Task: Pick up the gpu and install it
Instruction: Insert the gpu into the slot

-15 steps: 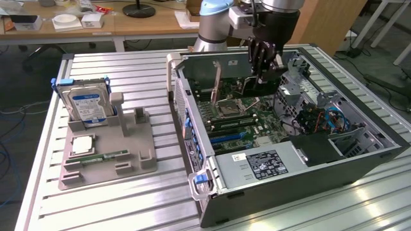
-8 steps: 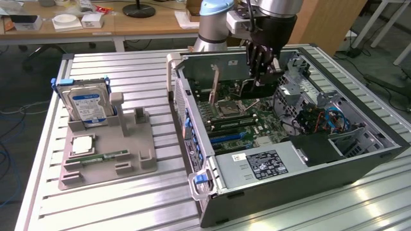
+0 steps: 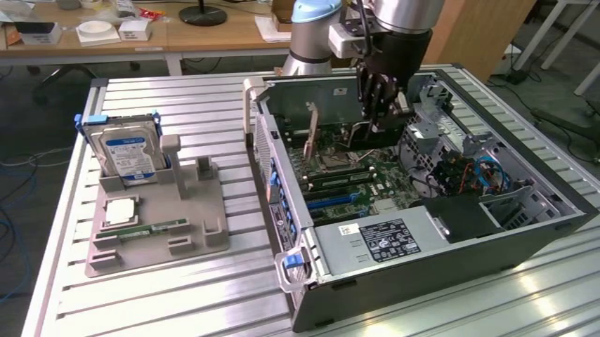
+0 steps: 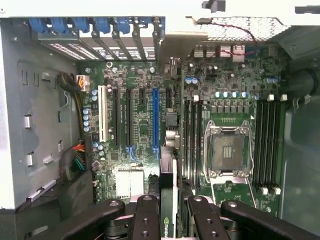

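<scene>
The gpu (image 4: 168,195) is picked up, pinched by the gripper (image 3: 380,121), upper middle of the exterior view. It does not look pushed into the slot (image 4: 155,120) yet.

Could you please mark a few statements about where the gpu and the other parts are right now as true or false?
1. The end effector grips the gpu inside the open computer case. True.
2. The hard drive lies flat inside the case. False: it stands upright in the grey tray, on the exterior view's left.
3. The gpu sits in the blue slot. False: that slot is bare.
4. A memory stick lies in the tray. True.
</scene>
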`<state>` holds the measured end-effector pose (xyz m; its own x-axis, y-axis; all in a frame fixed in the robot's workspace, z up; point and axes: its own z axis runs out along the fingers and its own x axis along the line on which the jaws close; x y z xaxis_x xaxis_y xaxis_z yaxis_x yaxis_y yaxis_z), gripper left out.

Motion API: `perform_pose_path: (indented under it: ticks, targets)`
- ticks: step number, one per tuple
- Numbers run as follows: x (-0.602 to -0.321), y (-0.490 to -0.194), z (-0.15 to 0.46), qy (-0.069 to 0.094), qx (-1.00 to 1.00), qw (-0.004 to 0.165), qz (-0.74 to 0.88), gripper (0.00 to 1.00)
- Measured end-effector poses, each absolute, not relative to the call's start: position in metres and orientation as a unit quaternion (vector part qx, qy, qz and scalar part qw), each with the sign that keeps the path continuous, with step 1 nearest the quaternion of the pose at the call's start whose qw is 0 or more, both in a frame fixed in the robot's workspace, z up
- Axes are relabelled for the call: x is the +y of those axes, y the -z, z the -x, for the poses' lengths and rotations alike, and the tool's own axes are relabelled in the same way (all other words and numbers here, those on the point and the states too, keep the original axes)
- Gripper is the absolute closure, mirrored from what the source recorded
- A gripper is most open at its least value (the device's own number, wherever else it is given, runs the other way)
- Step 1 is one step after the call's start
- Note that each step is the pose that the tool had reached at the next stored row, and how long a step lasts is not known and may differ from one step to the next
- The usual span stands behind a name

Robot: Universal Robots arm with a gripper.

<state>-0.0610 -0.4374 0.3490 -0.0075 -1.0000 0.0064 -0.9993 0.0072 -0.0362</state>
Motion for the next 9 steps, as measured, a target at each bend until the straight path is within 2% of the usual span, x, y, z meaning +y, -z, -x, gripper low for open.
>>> perform_pose_path:
  ticks: [9]
  targets:
    - [-0.438, -0.336, 0.064, 0.015, 0.703, 0.010, 0.711, 0.74]
